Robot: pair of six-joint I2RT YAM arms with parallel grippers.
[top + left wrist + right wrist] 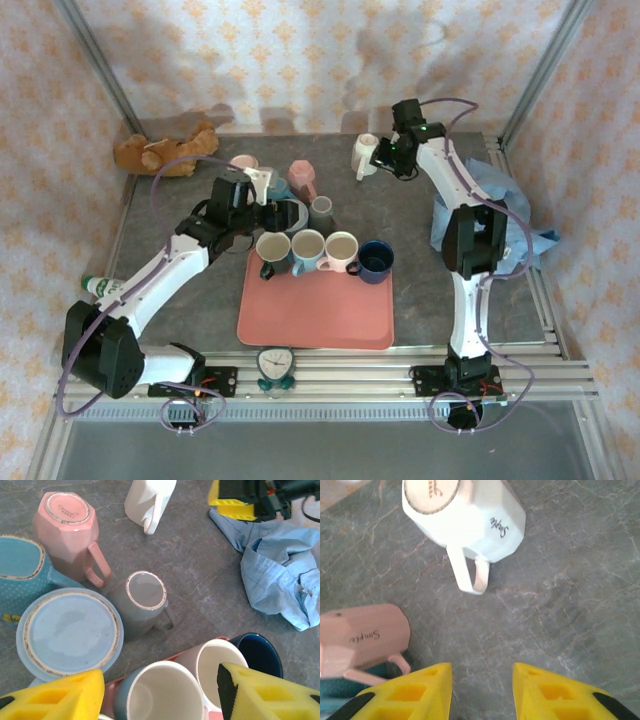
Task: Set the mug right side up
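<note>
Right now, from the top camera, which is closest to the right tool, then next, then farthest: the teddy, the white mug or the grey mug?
1. White mug, just left of the right tool, at the back.
2. Grey mug, mid-table.
3. Teddy, back-left corner.

White mug [480,527] partly beyond the top edge, pink mug [365,640] beyond the left.
</note>
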